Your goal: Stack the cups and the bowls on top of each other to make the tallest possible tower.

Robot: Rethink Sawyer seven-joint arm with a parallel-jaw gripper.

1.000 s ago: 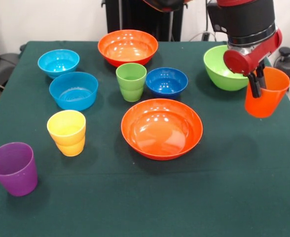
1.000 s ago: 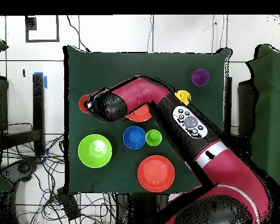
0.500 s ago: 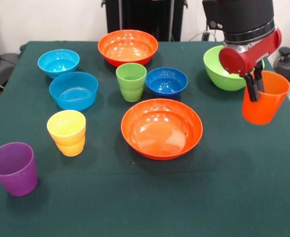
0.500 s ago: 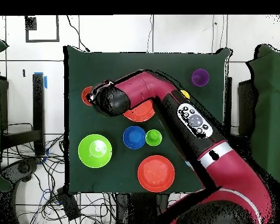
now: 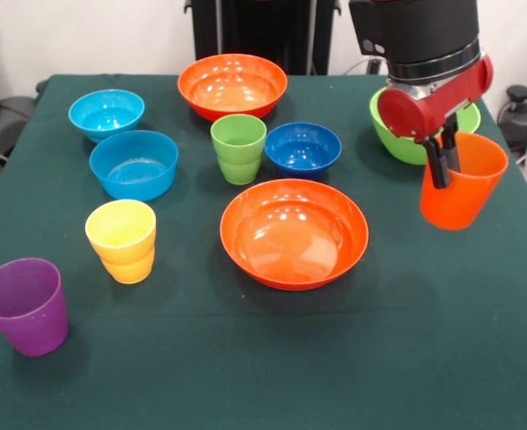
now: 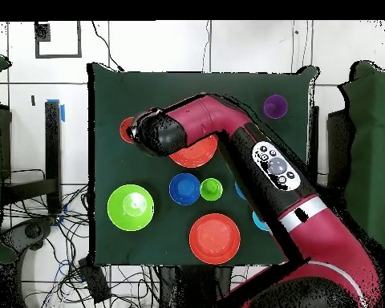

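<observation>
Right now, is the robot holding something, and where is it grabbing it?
Yes. The gripper holds the orange cup by its rim, one finger inside and one outside, lifted off the table.

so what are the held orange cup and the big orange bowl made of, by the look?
Orange cup: likely thin plastic, smooth and uniform in colour, slightly dull.
Orange bowl: likely plastic too, glossy, with bright light spots on its inside.

Dark green cloth on tabletop (image 5: 425,358). Black stand (image 5: 250,27) behind, w/ white wall (image 5: 84,36). Overhead: tiled floor (image 6: 252,44), cables (image 6: 51,233) at tabletop's left.
</observation>
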